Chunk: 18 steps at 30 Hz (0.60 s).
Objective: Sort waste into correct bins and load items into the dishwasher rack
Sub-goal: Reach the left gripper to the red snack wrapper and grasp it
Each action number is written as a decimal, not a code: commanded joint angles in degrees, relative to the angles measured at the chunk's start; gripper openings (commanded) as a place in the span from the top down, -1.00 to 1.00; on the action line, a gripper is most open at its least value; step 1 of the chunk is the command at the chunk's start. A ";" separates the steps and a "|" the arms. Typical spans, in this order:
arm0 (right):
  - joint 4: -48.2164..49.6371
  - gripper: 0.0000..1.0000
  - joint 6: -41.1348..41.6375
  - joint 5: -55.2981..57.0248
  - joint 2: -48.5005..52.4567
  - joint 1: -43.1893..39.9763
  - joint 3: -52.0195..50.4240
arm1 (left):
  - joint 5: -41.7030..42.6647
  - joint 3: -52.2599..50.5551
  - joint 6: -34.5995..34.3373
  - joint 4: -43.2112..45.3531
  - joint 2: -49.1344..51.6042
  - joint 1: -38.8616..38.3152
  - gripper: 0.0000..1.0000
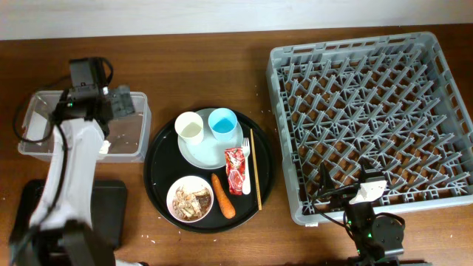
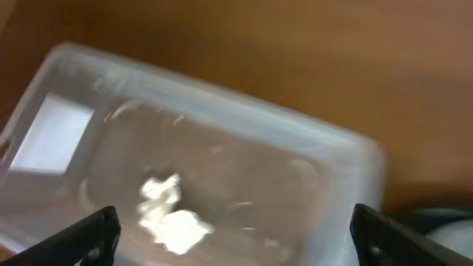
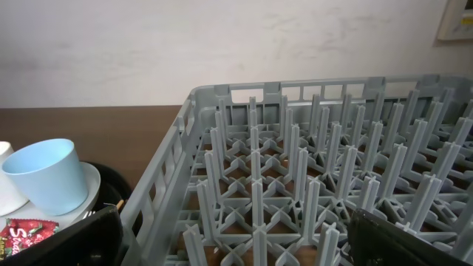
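Observation:
My left gripper [image 1: 122, 103] is open over the clear tub [image 1: 129, 140]. In the left wrist view the open jaws [image 2: 236, 236] hang above the tub [image 2: 295, 148], with the crumpled white napkin [image 2: 174, 222] lying inside it. On the round tray a pale plate [image 1: 199, 151] holds a cream cup [image 1: 189, 127] and a light blue cup [image 1: 222, 122]. A red wrapper [image 1: 235, 170], white fork [image 1: 246, 166], chopstick [image 1: 253, 166], carrot [image 1: 223, 195] and a bowl [image 1: 190, 198] of brown scraps lie there too. My right gripper [image 1: 332, 193] is open and empty at the front edge of the grey rack [image 1: 369, 111].
The big round black tray [image 1: 159, 170] sits mid-table between the tub and the rack. A shallow black rectangular tray [image 1: 111, 207] lies at the front left, partly under my left arm. The tub has a white label [image 2: 48, 133]. The right wrist view shows the rack pegs [image 3: 295, 148] and the blue cup [image 3: 48, 174].

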 commanded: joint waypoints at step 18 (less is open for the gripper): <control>-0.24 -0.97 0.02 0.09 -0.17 -0.26 -0.31 | 20.24 -9.11 -13.97 -21.49 -12.15 -38.27 -0.85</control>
